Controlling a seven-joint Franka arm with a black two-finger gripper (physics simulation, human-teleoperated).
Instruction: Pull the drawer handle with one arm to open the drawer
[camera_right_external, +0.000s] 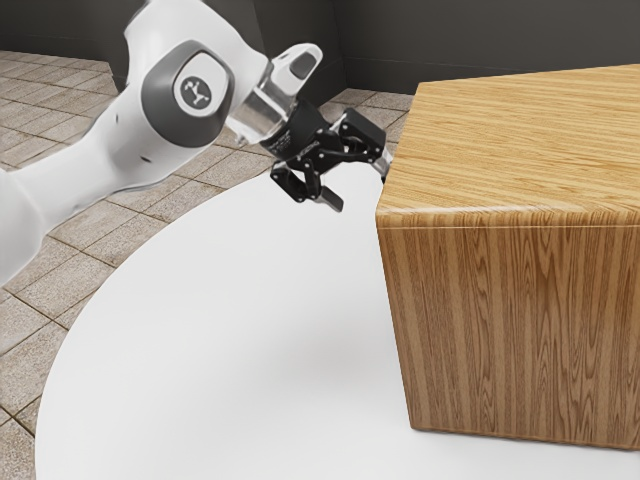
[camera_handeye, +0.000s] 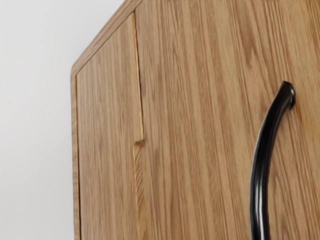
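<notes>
Now the white arm (camera_right_external: 100, 180) comes in from the exterior view's left and reaches across the round white counter (camera_right_external: 230, 350) toward a wooden cabinet (camera_right_external: 510, 300), which stands on the counter at the exterior view's right. The black jaws hang in the air at the cabinet's upper corner, on the side that faces the arm, well above the counter and just beside the wood. Whether the nearer one touches the cabinet's edge I cannot tell. They stand fairly wide apart, and the exterior view shows nothing gripped between them.

The wrist view looks closely at the cabinet's face. A thin seam (camera_handeye: 137, 90) runs along the grain and divides a narrow outer panel (camera_handeye: 105, 150) from the broader drawer front (camera_handeye: 200, 125); partway along, the seam has a small notch. As far as this view shows, the drawer front lies level with the panel beside it, so the drawer looks shut. The drawer handle (camera_handeye: 264, 165) is a slim black bar fixed to the drawer front. One of its ends meets the wood, and from there the bar bows away from the face in a gentle curve. It lies ahead of the hand and on the far side of the drawer front from the seam.

Around the counter is a tiled floor (camera_right_external: 60, 270), with a dark wall (camera_right_external: 400, 40) behind.
</notes>
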